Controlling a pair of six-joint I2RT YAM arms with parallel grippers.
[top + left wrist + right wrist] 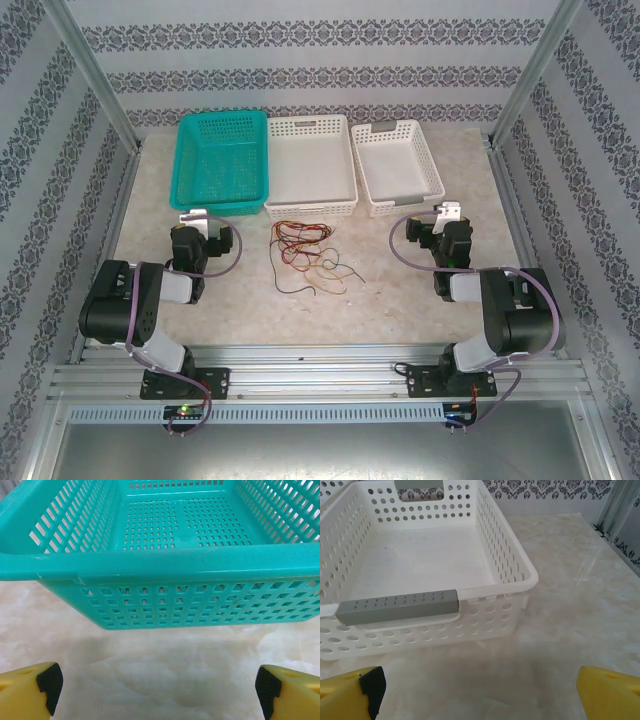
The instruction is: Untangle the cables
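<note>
The cables point(308, 254) lie in a loose tangle of red, yellow-orange and dark wires on the table, in front of the middle basket and between the two arms. My left gripper point(194, 216) rests to the left of the tangle, facing the teal basket point(222, 160). In the left wrist view my left gripper point(156, 690) is open over bare table, nothing between its yellow fingers point(30, 690). My right gripper point(449, 213) sits to the right of the tangle. In the right wrist view my right gripper point(477, 692) is open and empty in front of a white basket point(485, 600).
Three baskets stand in a row at the back: the teal basket point(165, 565) on the left, a white one point(310, 166) in the middle, and a white one with grey handles point(397, 167) on the right. Metal frame posts and patterned walls enclose the table point(400, 290).
</note>
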